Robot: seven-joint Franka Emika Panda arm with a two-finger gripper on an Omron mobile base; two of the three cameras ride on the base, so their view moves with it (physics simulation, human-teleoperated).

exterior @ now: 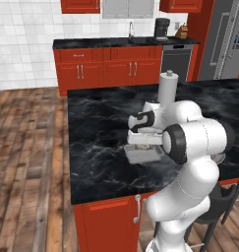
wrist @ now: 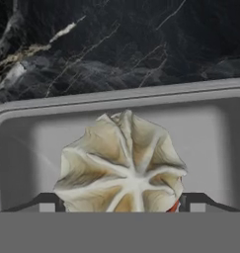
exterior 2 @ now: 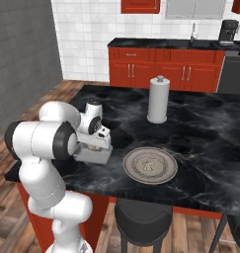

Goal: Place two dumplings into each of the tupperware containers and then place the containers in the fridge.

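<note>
A pale folded dumpling (wrist: 122, 165) lies in a grey tupperware container (wrist: 27, 138) on the black marble island. My gripper (wrist: 120, 202) hangs just over it, open. The dumpling sits between the two finger tips, its sides reaching close to both; whether they touch it I cannot tell. From the base views the hand (exterior: 143, 142) is low over the same container (exterior: 139, 157), near the island's front edge (exterior 2: 94, 157). A round plate (exterior 2: 163, 174) to the right holds another dumpling (exterior 2: 148, 164). The fridge (exterior: 226, 39) stands at the back right.
A paper towel roll (exterior 2: 158, 99) stands upright in the middle of the island. A dark stool (exterior 2: 141, 217) sits under the front edge by the plate. Red cabinets, a dishwasher (exterior: 176, 61) and a coffee machine (exterior: 162, 27) line the back wall.
</note>
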